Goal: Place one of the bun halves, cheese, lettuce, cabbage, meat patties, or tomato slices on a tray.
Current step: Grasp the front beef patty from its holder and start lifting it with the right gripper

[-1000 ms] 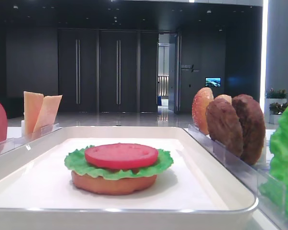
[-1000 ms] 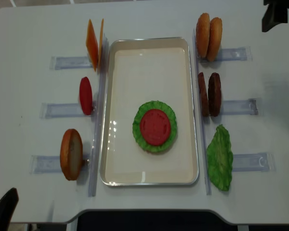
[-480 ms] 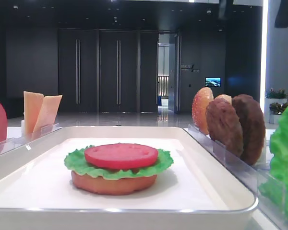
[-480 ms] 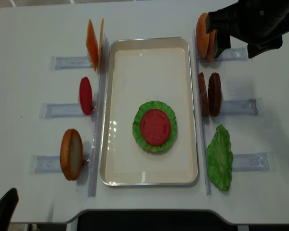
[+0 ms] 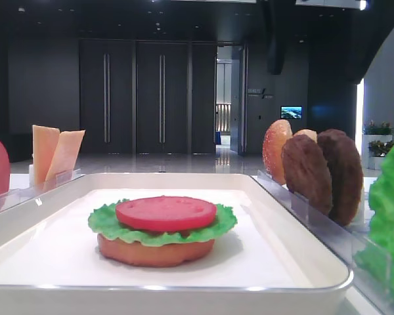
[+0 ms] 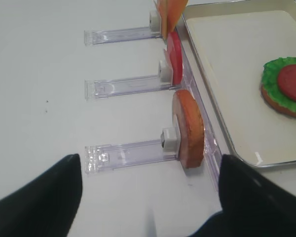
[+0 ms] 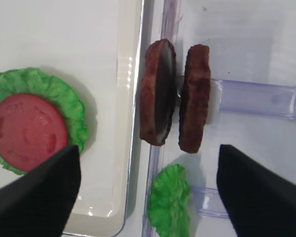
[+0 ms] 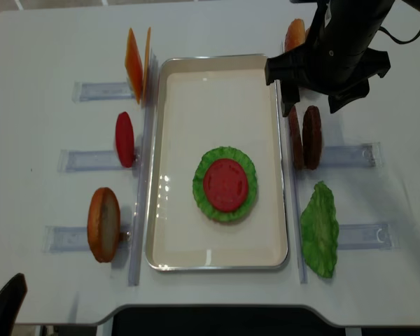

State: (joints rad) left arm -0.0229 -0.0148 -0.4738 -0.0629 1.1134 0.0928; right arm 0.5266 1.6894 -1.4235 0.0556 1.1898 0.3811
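On the white tray (image 8: 217, 105) lies a flat bun half under a lettuce leaf (image 8: 201, 183) and a tomato slice (image 8: 225, 185). Two dark meat patties (image 8: 311, 138) stand on edge in a clear rack right of the tray. My right gripper (image 8: 311, 108) hangs open just behind and above them, holding nothing; in the right wrist view the patties (image 7: 195, 98) sit ahead of its spread fingers (image 7: 39, 197). My left gripper (image 6: 148, 197) is open over bare table at the front left, short of a domed bun half (image 6: 187, 128).
Left racks hold cheese slices (image 8: 136, 59), a tomato slice (image 8: 124, 138) and a bun half (image 8: 103, 224). Right racks hold bun halves (image 8: 294, 35), partly hidden by the arm, and a loose lettuce leaf (image 8: 319, 229). The clear racks run along both long sides of the tray.
My right arm has swung in from the far right corner toward the tray and now hovers by the patties. The food and the left gripper have not moved.
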